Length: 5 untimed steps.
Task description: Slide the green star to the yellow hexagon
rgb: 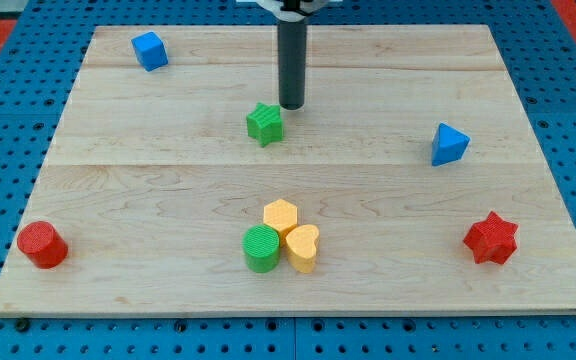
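The green star (pixel 264 124) lies on the wooden board a little above its middle. The yellow hexagon (pixel 281 215) lies lower down, near the board's bottom centre, well below the star. My tip (pixel 291 106) stands just up and to the right of the green star, close to its upper right edge; I cannot tell whether they touch.
A green cylinder (pixel 261 249) and a yellow heart (pixel 303 248) touch the hexagon from below. A blue cube (pixel 150 50) sits top left, a blue triangular block (pixel 449 144) at right, a red star (pixel 491 238) bottom right, a red cylinder (pixel 42 245) bottom left.
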Available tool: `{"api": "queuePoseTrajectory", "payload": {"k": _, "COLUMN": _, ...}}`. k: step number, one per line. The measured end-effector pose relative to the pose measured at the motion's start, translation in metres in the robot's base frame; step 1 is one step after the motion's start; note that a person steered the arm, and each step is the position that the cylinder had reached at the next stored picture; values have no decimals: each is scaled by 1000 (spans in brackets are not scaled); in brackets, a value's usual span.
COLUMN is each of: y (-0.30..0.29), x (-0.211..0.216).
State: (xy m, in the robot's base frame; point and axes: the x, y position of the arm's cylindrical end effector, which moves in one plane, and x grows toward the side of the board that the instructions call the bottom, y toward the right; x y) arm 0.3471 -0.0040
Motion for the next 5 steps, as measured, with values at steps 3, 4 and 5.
{"api": "queuePoseTrajectory", "payload": {"k": 3, "y": -17, "x": 7}}
{"api": "queuePoseTrajectory", "payload": {"k": 4, "y": -40, "x": 51}}
{"api": "queuePoseTrajectory", "payload": {"k": 5, "y": -14, "x": 125}}
